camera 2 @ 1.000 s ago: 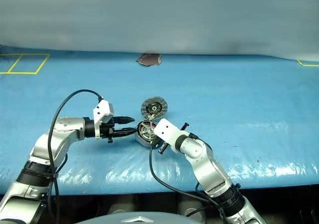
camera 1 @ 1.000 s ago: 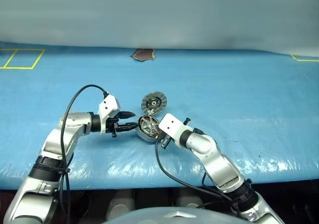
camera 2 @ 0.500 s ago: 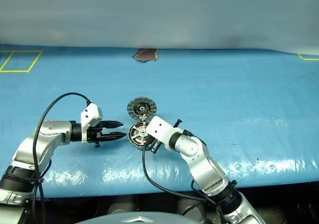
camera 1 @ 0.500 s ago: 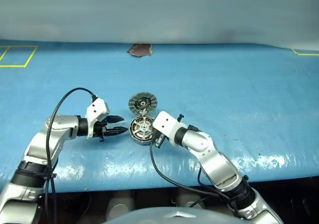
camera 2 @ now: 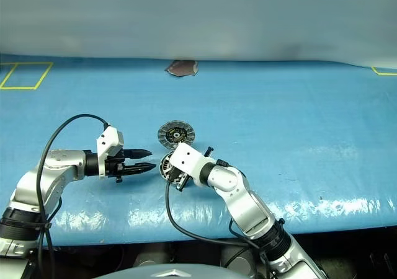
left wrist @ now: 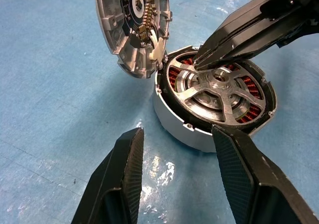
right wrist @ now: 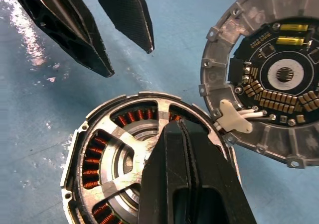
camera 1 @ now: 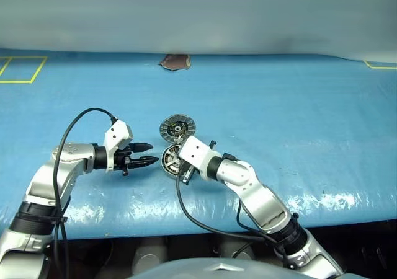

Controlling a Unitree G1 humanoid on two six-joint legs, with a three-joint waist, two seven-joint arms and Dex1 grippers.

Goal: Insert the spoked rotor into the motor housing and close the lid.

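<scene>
Both arms angled inward, right claw (left wrist: 199, 63) tips pressing spoked rotor (left wrist: 219, 87)

The spoked rotor (left wrist: 215, 88) sits in the motor housing (left wrist: 172, 122), lid (left wrist: 130, 27) behind.

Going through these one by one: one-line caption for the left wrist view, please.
Right gripper, shut, presses its tips on the spoked rotor seated in the motor housing; lid open, left gripper open nearby.

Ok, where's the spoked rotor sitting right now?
The spoked rotor is seated in the motor housing at mid-table, over the copper windings, with the right claw shut, tips pressing on it and the open lid alongside.
</scene>
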